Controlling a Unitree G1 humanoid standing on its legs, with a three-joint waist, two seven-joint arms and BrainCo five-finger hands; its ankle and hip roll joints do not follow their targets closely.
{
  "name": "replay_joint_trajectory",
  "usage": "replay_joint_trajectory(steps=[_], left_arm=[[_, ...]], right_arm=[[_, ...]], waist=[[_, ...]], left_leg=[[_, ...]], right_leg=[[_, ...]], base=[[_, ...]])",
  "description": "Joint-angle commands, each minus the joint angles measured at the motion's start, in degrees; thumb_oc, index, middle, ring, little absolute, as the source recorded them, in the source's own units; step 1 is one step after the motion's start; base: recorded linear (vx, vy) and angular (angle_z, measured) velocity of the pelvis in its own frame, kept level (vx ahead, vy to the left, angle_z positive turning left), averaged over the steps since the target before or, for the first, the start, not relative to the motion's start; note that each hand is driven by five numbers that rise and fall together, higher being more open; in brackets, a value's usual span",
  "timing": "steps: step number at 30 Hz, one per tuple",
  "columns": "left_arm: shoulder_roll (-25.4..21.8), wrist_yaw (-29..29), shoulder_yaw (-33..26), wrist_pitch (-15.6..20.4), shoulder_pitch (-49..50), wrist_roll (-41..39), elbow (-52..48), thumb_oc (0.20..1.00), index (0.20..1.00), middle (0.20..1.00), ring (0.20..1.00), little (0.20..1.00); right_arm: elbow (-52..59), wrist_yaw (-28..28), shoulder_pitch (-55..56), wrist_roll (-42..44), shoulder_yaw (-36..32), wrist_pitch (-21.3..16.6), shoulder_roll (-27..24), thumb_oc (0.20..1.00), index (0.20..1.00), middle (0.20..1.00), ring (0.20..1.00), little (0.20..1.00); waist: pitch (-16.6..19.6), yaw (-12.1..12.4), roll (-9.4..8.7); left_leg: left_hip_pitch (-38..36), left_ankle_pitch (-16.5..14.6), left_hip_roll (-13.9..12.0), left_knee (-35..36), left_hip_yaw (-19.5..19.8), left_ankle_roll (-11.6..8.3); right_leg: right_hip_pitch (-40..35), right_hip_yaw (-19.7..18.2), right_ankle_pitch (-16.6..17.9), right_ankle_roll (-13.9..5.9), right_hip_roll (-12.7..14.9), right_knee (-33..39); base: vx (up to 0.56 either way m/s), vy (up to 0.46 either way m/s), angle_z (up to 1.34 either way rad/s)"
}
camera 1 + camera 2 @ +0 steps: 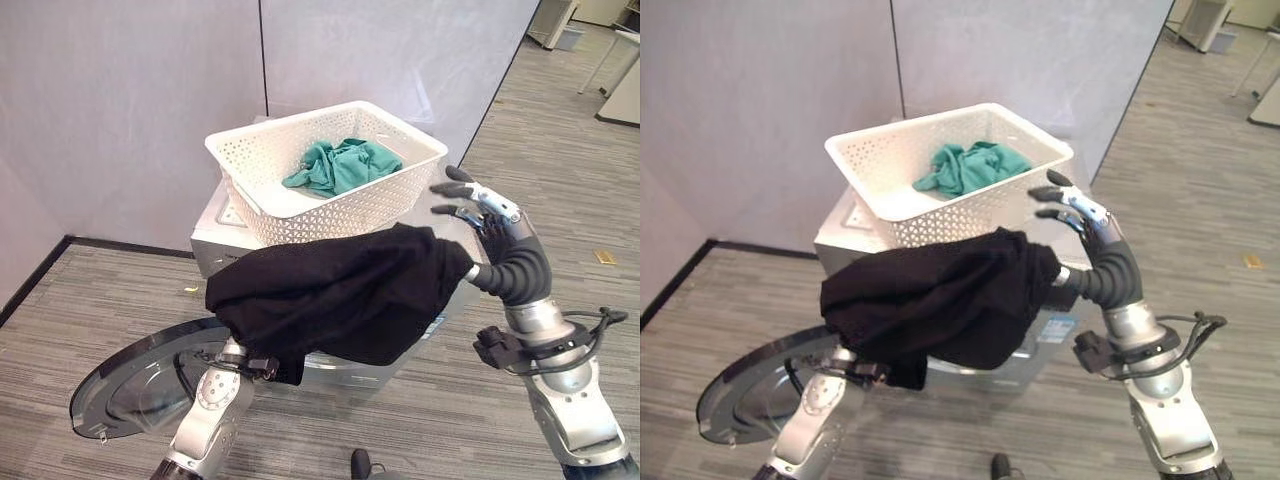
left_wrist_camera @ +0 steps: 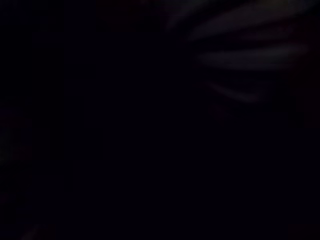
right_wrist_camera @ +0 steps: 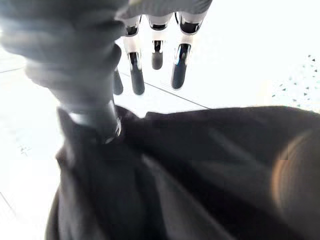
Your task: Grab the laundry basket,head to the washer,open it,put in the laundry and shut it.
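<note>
A: Basket posn?
B: White laundry basket [image 1: 330,205] sat on top of the washer [image 1: 215,235], w/ a teal garment [image 1: 342,165] bunched inside, toward its far side. Grey partition wall [image 1: 130,110] just behind.

A: Washer door?
B: Round door [image 1: 140,385] was swung open, lying low toward the robot's left, over grey plank floor [image 1: 100,300].

A: Rest of the laundry?
B: Black garment [image 1: 345,290] hung in front of the washer, just below the basket's near wall, draped over the left arm and reaching across to the right hand [image 1: 490,225].

A: Right hand state?
B: Fingers [image 3: 181,62] straight and spread, pointing toward the basket, nothing curled. Thumb [image 3: 102,122] pressed into the black cloth's edge; cloth rested against the thumb side of the hand, no pinch seen. So open-handed, propping the fabric rather than gripping it.

A: Left hand?
B: Buried under the black garment; its wrist view was dark. Couldn't tell whether fingers were closed on the cloth or loose. Only the forearm was seen below the fabric.

A: Contact btwn cloth and basket?
B: Couldn't tell; they overlapped in the head views.
</note>
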State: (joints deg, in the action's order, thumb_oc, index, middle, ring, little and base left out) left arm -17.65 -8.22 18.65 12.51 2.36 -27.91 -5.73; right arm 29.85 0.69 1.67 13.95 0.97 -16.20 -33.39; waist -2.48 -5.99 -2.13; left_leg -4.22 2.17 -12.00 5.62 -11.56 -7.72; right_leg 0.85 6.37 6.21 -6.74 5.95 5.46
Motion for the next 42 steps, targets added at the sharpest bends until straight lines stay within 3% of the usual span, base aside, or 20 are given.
replay_joint_trajectory(steps=[1,6,12,13,16,17,20,23,31,34,42], left_arm=[[-0.6,0.1,-1.2,6.2,-4.9,2.9,-1.6,0.2,0.2,0.2,0.2,0.2],[-0.3,0.6,-2.1,6.3,-4.2,2.5,-1.2,0.2,0.2,0.2,0.2,0.2],[-0.4,0.2,-3.0,6.2,-3.4,2.4,-0.1,0.2,0.2,0.2,0.2,0.2],[-0.6,0.2,-4.0,6.5,-2.2,2.4,-0.1,0.2,0.2,0.2,0.2,0.2],[-0.9,0.1,-5.2,6.5,-1.0,2.0,-0.2,0.2,0.2,0.2,0.2,0.2],[-0.9,0.4,-6.6,6.4,0.4,2.2,0.0,0.2,0.2,0.2,0.2,0.2],[-0.8,0.8,-7.8,6.5,2.2,2.0,-0.1,0.2,0.2,0.2,0.2,0.2],[-0.6,0.1,-8.6,6.4,3.2,1.9,0.3,0.2,0.2,0.2,0.2,0.2],[-0.6,1.5,-9.0,6.6,4.8,0.2,0.9,0.2,0.2,0.2,0.2,0.2],[-0.7,1.9,-8.7,6.5,4.9,-0.9,1.3,0.2,0.2,0.2,0.2,0.2],[-0.3,3.4,-6.8,6.3,5.0,-3.7,3.8,0.2,0.2,0.2,0.2,0.2]], right_arm=[[1.9,0.3,-3.0,2.8,-5.3,-4.3,1.0,1.0,1.0,1.0,1.0,1.0],[0.2,1.4,-2.8,3.0,-7.4,-4.2,2.0,1.0,1.0,1.0,1.0,1.0],[-4.4,8.3,-2.1,3.3,-14.4,-5.1,5.0,1.0,1.0,1.0,1.0,1.0],[-5.5,12.1,-1.2,-0.1,-16.9,-4.5,5.8,1.0,1.0,1.0,1.0,1.0],[-6.5,16.0,0.6,-3.1,-19.9,-3.5,7.1,1.0,1.0,1.0,1.0,1.0],[-6.7,18.5,3.1,-9.7,-23.5,-1.9,7.4,1.0,1.0,1.0,1.0,1.0],[-9.1,23.9,6.1,-18.8,-26.7,1.0,7.3,1.0,1.0,1.0,1.0,1.0],[-13.5,27.0,9.1,-20.1,-26.4,3.3,9.5,1.0,1.0,1.0,1.0,1.0],[-33.5,24.7,18.0,-18.4,-20.6,7.2,12.6,1.0,1.0,1.0,1.0,1.0],[-46.2,22.8,17.6,-12.7,-16.2,8.7,14.5,1.0,1.0,1.0,1.0,1.0],[-59.5,18.4,14.4,-10.6,-9.0,10.1,15.6,1.0,1.0,1.0,1.0,1.0]], waist=[[0.1,-0.3,0.46],[0.6,0.0,0.68],[0.9,0.1,0.74],[1.0,0.1,0.89],[1.0,0.0,0.95],[1.0,-0.2,1.1],[1.0,0.0,1.15],[0.9,-0.1,1.17],[-0.4,-1.2,0.75],[-1.3,-1.1,0.87],[-4.4,-0.9,2.03]], left_leg=[[-6.7,-6.5,0.3,-1.0,-2.8,1.76],[-6.8,-6.9,0.7,-1.2,-2.8,1.97],[-6.6,-8.0,1.2,-1.6,-2.1,2.39],[-6.5,-8.2,1.3,-1.7,-2.0,2.57],[-6.4,-8.5,1.5,-2.1,-1.9,2.78],[-6.4,-8.9,1.6,-2.3,-1.8,2.89],[-6.3,-9.3,1.6,-2.8,-1.6,3.03],[-6.1,-9.9,1.9,-3.1,-1.5,3.42],[-5.3,-10.7,3.0,-3.6,-2.2,4.21],[-4.9,-11.0,3.7,-3.8,-2.1,4.38],[-0.9,-10.1,6.0,-5.0,-1.3,4.71]], right_leg=[[-4.0,4.1,-9.3,-1.28,1.8,-2.8],[-4.3,4.3,-9.0,-1.39,2.2,-2.7],[-4.5,4.7,-9.0,-1.48,2.7,-3.0],[-4.6,4.8,-9.1,-1.51,2.9,-3.1],[-4.6,4.8,-9.1,-1.51,3.1,-3.3],[-4.7,4.8,-9.2,-1.58,3.2,-3.4],[-4.8,4.9,-9.3,-1.65,3.4,-3.7],[-4.5,4.9,-9.1,-1.78,3.7,-3.9],[-3.0,3.9,-7.8,-2.38,4.8,-3.7],[-2.8,3.8,-7.3,-2.72,5.4,-3.4],[-0.4,3.7,-5.4,-3.12,7.7,-2.2]], base=[[0.0,0.0,0.0],[0.0,0.0,0.0],[-0.01,0.003,0.0],[0.0,0.0,0.0],[0.0,0.0,0.0],[0.0,0.0,0.0],[0.0,0.006,0.01],[-0.04,0.04,0.01],[-0.04,0.044,-0.02],[-0.02,0.016,-0.02],[-0.04,0.026,-0.04]])
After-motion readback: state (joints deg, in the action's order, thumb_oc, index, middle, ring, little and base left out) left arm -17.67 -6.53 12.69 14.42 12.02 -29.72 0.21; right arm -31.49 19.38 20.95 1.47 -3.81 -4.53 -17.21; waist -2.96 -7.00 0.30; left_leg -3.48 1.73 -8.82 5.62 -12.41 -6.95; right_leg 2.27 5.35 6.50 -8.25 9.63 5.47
